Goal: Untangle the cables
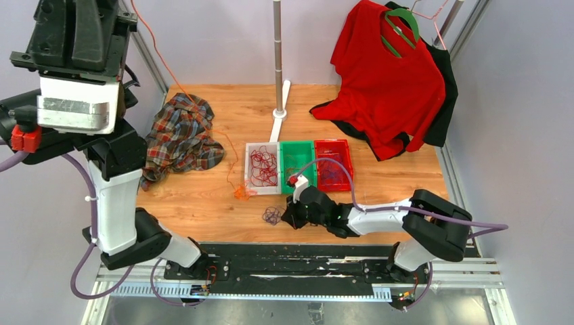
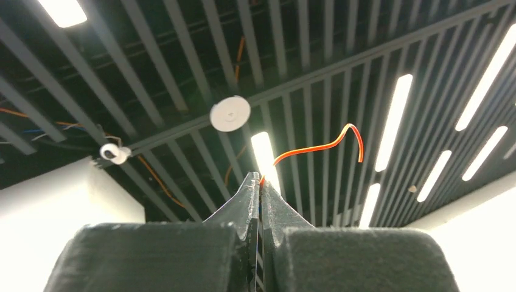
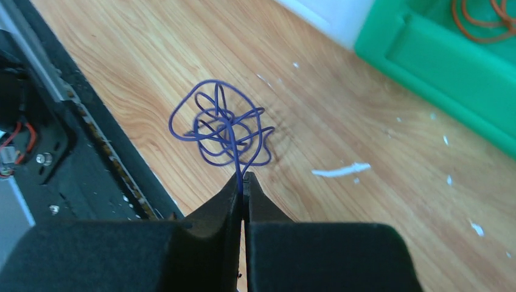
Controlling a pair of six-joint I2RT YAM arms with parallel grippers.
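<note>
- Table (image 1: 203, 203): only the overhead view shows the whole wooden top. The right wrist view shows one strip of it, and the left wrist view shows none.
- Red shirt (image 1: 386, 88): it hangs at the table's two o'clock corner, in the overhead view alone.
- Plaid shirt (image 1: 179, 139): it lies crumpled at ten o'clock on the table, in the overhead view alone.
- White tray (image 1: 262, 190), green tray (image 1: 298, 144), red tray (image 1: 333, 143): they stand side by side at mid-table. The right wrist view catches only a corner of the white and part of the green.
- Left gripper (image 2: 260, 185): I hold it raised high at the overhead frame's ten o'clock, where my fingertips cannot be made out. My own wrist view, aimed at the ceiling (image 2: 152, 73), shows the jaws pressed together on the orange cable (image 2: 316, 148).
- Right gripper (image 3: 243, 182): it is low over the table, at six o'clock of the green tray. My wrist view shows the jaws closed on one strand of the purple cable (image 3: 222, 125). The overhead view cannot resolve that pinch.
- Red cables (image 1: 262, 166): these loops lie inside the white tray.
- Orange cable, elsewhere: from my left fingertips the free end curls toward two o'clock. Overhead, its long run slants down across the plaid shirt toward a small orange heap (image 1: 241, 193) at the white tray's seven o'clock corner.
- Purple cable, elsewhere: the tangle rests on the table at twelve o'clock of my right fingertips in the wrist view, and at nine o'clock of that gripper overhead.
</note>
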